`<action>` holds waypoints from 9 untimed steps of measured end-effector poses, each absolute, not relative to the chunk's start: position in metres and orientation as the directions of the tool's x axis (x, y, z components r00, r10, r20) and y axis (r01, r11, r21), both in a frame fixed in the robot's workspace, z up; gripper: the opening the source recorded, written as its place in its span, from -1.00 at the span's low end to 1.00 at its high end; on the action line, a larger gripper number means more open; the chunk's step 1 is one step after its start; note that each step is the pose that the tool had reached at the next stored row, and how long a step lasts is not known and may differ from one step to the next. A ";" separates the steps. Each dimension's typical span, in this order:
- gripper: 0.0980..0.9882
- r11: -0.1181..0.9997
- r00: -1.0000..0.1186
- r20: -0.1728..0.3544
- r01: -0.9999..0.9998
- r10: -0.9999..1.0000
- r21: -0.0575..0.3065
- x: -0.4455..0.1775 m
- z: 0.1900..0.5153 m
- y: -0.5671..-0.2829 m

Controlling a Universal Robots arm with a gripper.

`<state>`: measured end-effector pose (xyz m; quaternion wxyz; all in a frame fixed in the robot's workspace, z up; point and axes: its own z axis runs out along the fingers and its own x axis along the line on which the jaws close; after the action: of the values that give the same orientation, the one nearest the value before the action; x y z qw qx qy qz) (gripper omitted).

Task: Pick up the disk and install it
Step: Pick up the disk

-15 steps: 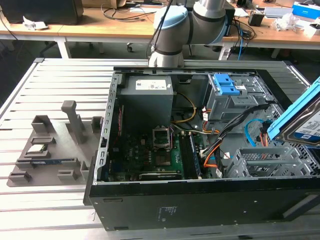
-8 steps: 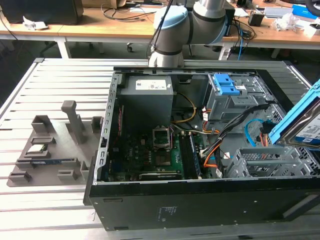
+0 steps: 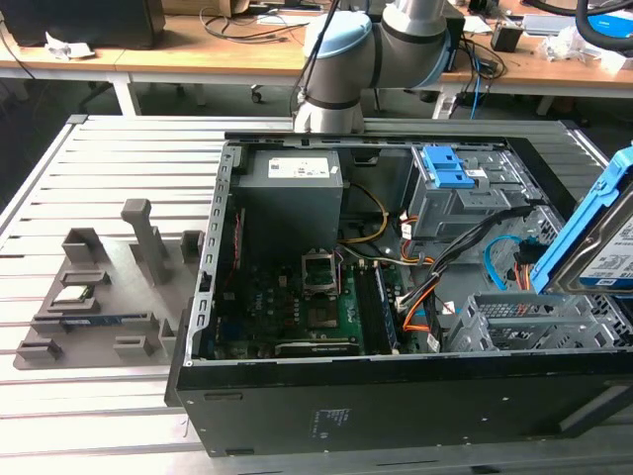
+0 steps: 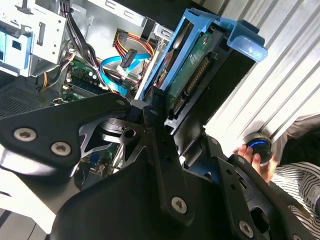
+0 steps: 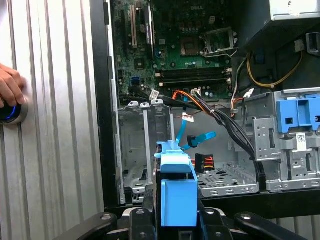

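The claw (image 5: 177,216) is pinching the blue-framed disk (image 3: 611,245) tight & holding it tilted up, at the 3 o'clock side of the open PC case (image 3: 346,408) in the exterior view.

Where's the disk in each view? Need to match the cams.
Exterior view: the disk, tilted at the exterior view's right edge, above the drive cage.
Second wrist view: board side showing, beside the blue data cable.
First wrist view: edge-on, before the drive cage.
Shared landmark: the blue data cable inside the case.
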<state>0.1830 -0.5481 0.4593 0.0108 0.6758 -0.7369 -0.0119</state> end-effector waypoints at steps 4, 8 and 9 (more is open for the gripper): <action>-0.40 0.086 -0.086 0.000 -0.996 -0.996 0.032 0.183 0.459 -0.548; -0.40 0.086 -0.086 0.000 -0.996 -0.996 0.032 0.183 0.459 -0.548; -0.40 0.086 -0.086 0.000 -0.996 -0.996 0.032 0.183 0.459 -0.548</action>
<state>0.1830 -0.5481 0.4593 0.0108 0.6759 -0.7368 -0.0119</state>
